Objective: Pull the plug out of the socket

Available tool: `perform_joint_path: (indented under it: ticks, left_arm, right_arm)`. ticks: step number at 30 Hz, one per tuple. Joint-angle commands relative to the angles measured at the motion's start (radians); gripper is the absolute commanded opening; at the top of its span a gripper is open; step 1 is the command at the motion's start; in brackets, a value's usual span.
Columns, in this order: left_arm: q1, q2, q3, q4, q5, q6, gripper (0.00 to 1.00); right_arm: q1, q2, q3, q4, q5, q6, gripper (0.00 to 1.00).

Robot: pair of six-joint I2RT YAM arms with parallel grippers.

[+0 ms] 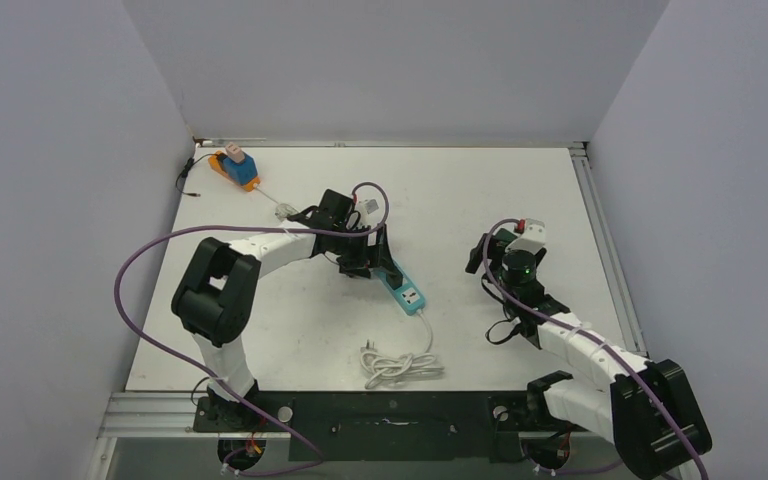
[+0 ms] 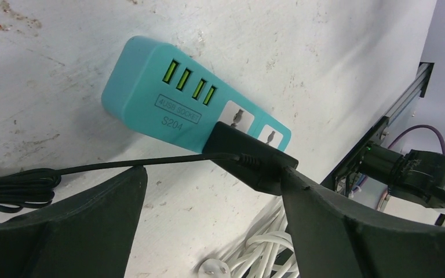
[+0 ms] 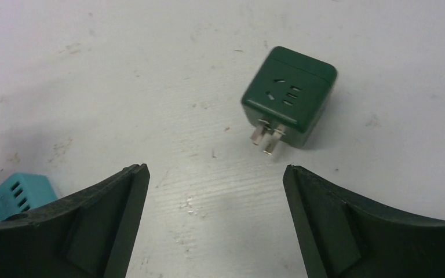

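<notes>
Where the plug (image 1: pixel 238 162) sits: on the teal power strip, near the middle of the desk (image 1: pixel 480 200).
Left fingers (image 2: pixel 81 231): spread open over a teal power strip (image 2: pixel 145 92), with a black block (image 2: pixel 249 156) touching one finger.
Right fingers (image 3: pixel 353 231): spread open, holding nothing, near a green adapter (image 3: pixel 290 92).

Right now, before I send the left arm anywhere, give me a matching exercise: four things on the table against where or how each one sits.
Things:
1. blue plug
2. black block
3. green cube adapter
4. white cable

Places or states:
a. coiled near the near edge of the table
b. lying loose, metal prongs exposed
c. seated on the orange strip, far left corner
d. on the outlet face of the teal strip

Pairs: 1-c, 2-d, 3-b, 4-a
</notes>
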Motion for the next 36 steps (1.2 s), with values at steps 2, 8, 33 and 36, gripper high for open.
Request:
perform_joint_path:
  ticks: [2, 8, 33, 36]
  left_arm:
    - [-0.009, -0.075, -0.005, -0.024, -0.096, 0.058, 0.85]
    - [-0.003, -0.162, -0.041, 0.020, -0.160, 0.061, 0.88]
    - [0.108, -0.218, -0.060, 0.025, -0.176, 0.027, 0.92]
    - [0.108, -0.207, -0.061, 0.030, -0.162, 0.021, 0.92]
  right_arm:
    - [0.090, -0.060, -0.036, 0.178, -0.124, -0.107, 0.90]
    - [0.170, -0.033, -0.038, 0.251, -0.196, -0.163, 0.90]
    - [0.410, 0.168, 0.072, 0.281, -0.268, -0.282, 0.93]
    - [0.439, 0.210, 0.103, 0.273, -0.191, -0.280, 0.91]
